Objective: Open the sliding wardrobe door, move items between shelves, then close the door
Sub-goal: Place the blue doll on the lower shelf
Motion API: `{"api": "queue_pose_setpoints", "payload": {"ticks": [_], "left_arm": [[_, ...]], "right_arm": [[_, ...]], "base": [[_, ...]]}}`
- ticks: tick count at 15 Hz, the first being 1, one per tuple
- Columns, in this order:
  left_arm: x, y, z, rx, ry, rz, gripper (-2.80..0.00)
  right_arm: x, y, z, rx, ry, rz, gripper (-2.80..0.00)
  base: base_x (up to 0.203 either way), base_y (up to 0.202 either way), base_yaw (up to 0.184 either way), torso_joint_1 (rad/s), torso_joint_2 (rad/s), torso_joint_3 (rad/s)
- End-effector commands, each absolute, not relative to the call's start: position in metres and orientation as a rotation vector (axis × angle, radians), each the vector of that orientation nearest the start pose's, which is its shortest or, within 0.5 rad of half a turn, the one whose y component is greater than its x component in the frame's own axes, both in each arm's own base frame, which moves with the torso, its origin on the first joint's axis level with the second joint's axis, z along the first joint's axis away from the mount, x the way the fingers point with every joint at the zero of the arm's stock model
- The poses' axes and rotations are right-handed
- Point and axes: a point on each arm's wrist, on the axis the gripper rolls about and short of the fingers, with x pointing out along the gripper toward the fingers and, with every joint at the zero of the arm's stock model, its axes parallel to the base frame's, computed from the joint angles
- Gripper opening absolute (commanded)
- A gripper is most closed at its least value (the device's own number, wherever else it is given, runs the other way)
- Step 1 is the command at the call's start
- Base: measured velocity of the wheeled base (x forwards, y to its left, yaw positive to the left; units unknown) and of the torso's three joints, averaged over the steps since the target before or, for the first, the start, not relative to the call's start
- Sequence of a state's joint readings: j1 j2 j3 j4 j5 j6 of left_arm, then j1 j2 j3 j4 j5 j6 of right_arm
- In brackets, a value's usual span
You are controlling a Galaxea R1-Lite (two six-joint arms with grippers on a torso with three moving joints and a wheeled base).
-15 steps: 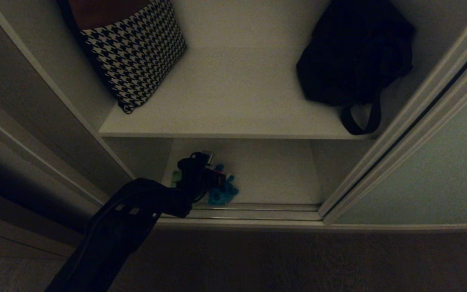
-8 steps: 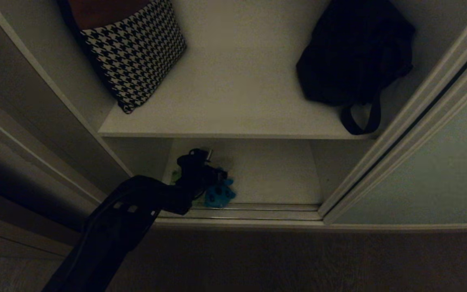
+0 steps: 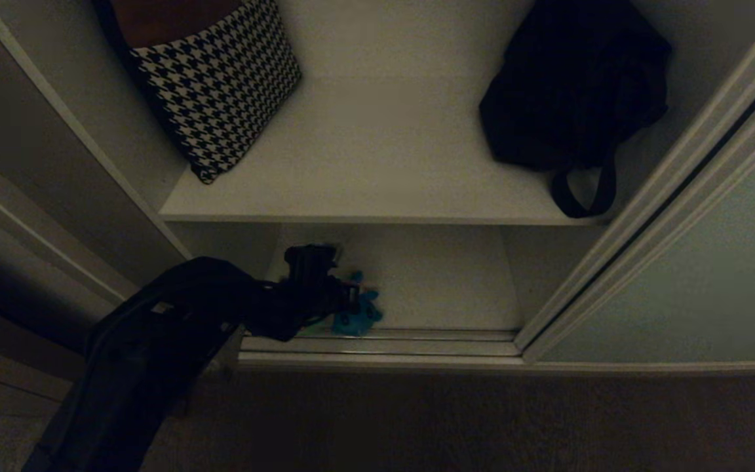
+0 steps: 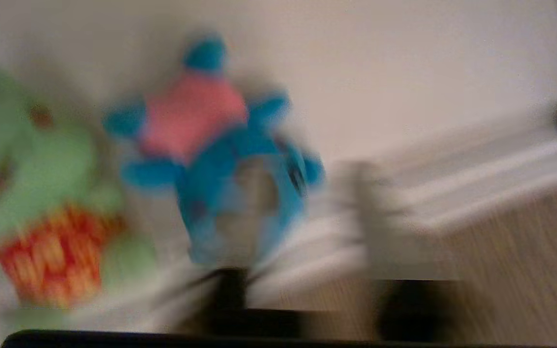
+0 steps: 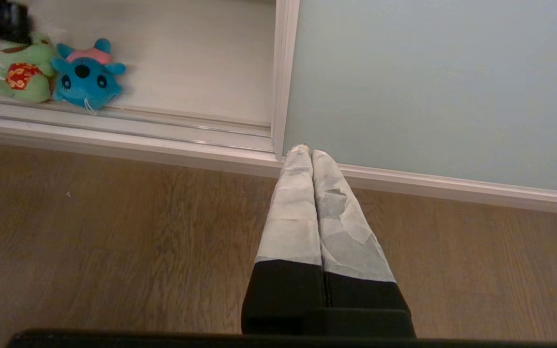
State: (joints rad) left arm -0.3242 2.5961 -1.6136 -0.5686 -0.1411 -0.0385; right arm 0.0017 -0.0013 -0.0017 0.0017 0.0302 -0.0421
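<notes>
Two plush toys — a blue one (image 5: 86, 75) touching a green frog (image 5: 21, 72) — lie at the bottom shelf's (image 5: 186, 58) front edge, likely light, soft and squashy, best pinched across the body; left hand (image 3: 345, 298), still closing, hovers at the blue one.
</notes>
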Motion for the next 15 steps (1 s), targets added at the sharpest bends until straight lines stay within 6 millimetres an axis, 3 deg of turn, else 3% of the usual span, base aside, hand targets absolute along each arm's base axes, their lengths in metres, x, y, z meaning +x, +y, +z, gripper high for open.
{"api": "queue_pose_setpoints", "payload": {"ticks": [1,3,8,12,15], "left_arm": [[0.456,-0.164,0.027,0.012,0.465,-0.451,-2.8],[0.423,-0.162,0.029,0.039,0.531,-0.425,-2.8],[0.343,-0.138,0.071,0.046,0.521,-0.383,-2.8],[0.289,-0.115,0.126,0.04,0.417,-0.326,-2.8],[0.237,-0.093,0.161,0.044,0.411,-0.286,-2.8]], "right_arm": [[-0.023,0.001,0.076,-0.043,-0.002,0.032,-2.8],[-0.023,0.001,0.076,-0.043,-0.002,0.032,-2.8],[-0.023,0.001,0.076,-0.043,-0.002,0.033,-2.8],[-0.023,0.001,0.076,-0.043,-0.002,0.033,-2.8],[-0.023,0.001,0.076,-0.043,-0.002,0.032,-2.8]], "base": [[0.0,0.0,0.0,0.0,0.0,0.0],[0.0,0.0,0.0,0.0,0.0,0.0],[0.0,0.0,0.0,0.0,0.0,0.0],[0.0,0.0,0.0,0.0,0.0,0.0],[0.0,0.0,0.0,0.0,0.0,0.0]]}}
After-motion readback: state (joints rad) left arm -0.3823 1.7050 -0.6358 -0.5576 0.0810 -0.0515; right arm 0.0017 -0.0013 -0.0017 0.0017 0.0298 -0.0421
